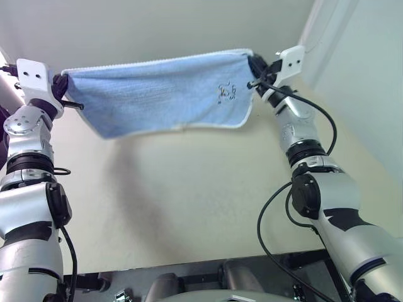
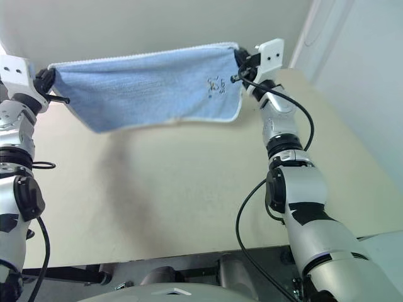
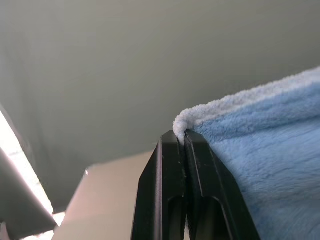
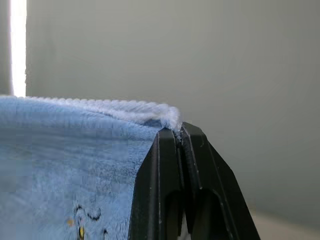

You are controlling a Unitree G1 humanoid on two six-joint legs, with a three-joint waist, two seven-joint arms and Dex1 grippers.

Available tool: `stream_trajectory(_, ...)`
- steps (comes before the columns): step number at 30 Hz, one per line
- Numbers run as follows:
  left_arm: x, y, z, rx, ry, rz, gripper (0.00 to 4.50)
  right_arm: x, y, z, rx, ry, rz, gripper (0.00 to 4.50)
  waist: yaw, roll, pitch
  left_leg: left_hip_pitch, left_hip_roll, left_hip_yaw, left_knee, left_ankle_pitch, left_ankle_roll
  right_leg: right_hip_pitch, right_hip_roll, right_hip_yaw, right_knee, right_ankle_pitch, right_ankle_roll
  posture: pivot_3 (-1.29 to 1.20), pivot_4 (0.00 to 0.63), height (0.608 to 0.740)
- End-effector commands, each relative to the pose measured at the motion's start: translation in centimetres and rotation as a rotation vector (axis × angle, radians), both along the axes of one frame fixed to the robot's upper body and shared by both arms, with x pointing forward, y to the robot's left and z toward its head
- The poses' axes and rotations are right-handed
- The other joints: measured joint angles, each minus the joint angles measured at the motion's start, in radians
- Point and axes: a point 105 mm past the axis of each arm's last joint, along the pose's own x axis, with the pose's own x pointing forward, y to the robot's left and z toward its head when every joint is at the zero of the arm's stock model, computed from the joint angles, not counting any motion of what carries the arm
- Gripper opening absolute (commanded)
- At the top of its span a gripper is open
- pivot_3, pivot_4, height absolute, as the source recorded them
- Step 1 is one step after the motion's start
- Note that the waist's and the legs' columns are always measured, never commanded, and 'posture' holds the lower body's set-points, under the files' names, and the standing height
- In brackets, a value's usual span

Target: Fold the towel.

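Note:
The light-blue towel hangs stretched in the air above the pale table, held by its two upper corners. My left gripper is shut on the towel's left corner, its black fingers pinching the white edging. My right gripper is shut on the right corner, fingers pressed together over the hem. A small dark logo shows near the right end. The towel's lower edge sags and hangs free of the table.
A plain wall rises behind the table. A white upright surface stands at the right. The table's near edge runs across the bottom, with dark frame parts below.

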Motion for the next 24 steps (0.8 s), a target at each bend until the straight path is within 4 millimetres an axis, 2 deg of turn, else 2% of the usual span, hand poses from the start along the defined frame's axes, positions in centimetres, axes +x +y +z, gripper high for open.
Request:
stream_trajectory(1, -1.7, -0.1, -0.9, 0.054, 0.055, -0.177, 0.01, -1.8, -0.6, 0.0, -0.012, -0.114, 0.062, 0.0, -0.001, 0.0, 0.0, 0.001, 0.0, 0.0, 0.0, 0.0, 0.0, 0.001, 0.001, 0.0, 0.0, 0.0, 0.0, 0.0, 0.0, 0.74)
stream_trajectory(6, -5.6, -0.8, -6.4, 0.101, 0.221, -0.414, 0.01, -5.5, -1.1, -4.7, -0.037, -0.104, 0.225, 0.0, -0.001, 0.001, 0.0, 0.002, 0.001, 0.0, 0.003, 0.0, 0.0, 0.004, 0.001, 0.0, 0.002, 0.0, 0.0, 0.0, 0.0, 0.74)
stream_trajectory(9, -9.3, -1.2, -9.5, 0.118, 0.331, -0.508, 0.01, -8.5, -2.0, -7.6, -0.04, -0.036, 0.281, 0.0, 0.0, 0.001, 0.0, 0.002, 0.002, 0.0, 0.004, 0.0, 0.001, 0.003, 0.0, 0.0, 0.003, 0.0, 0.0, 0.0, 0.0, 0.74)
stream_trajectory(12, -12.1, -1.1, -10.7, 0.094, 0.397, -0.532, 0.01, -10.5, -3.0, -8.9, -0.03, 0.019, 0.272, 0.0, 0.006, 0.001, 0.0, 0.002, 0.002, 0.0, 0.003, 0.0, 0.001, 0.002, -0.001, 0.001, 0.003, 0.0, 0.0, 0.0, 0.0, 0.74)
stream_trajectory(15, -14.3, -0.5, -11.8, 0.07, 0.465, -0.496, 0.01, -13.2, -3.6, -11.3, -0.083, 0.141, 0.314, 0.0, 0.018, 0.001, -0.001, 0.005, 0.003, 0.0, 0.005, 0.0, 0.001, 0.005, -0.002, -0.001, 0.003, 0.0, -0.001, 0.0, 0.0, 0.74)
stream_trajectory(17, -16.5, -0.6, -13.6, 0.08, 0.584, -0.521, 0.01, -14.3, -4.8, -13.5, -0.127, 0.234, 0.295, 0.0, 0.025, 0.001, 0.0, 0.01, 0.004, 0.001, 0.005, 0.0, 0.001, 0.01, -0.002, -0.001, 0.003, -0.001, -0.002, 0.0, 0.0, 0.74)
stream_trajectory(20, -18.5, 0.0, -14.9, 0.058, 0.673, -0.503, 0.01, -16.3, -6.9, -15.9, -0.166, 0.326, 0.272, 0.0, 0.029, 0.002, 0.001, 0.021, 0.004, 0.003, 0.003, 0.0, 0.001, 0.022, -0.001, -0.001, -0.001, -0.009, -0.006, 0.0, 0.0, 0.74)
stream_trajectory(24, -20.6, 1.3, -16.0, 0.059, 0.761, -0.469, 0.01, -18.1, -8.1, -16.7, -0.188, 0.362, 0.279, 0.0, 0.03, 0.002, 0.001, 0.022, 0.005, 0.003, 0.005, 0.0, 0.001, 0.022, 0.002, -0.001, 0.0, -0.011, -0.004, 0.0, 0.0, 0.74)
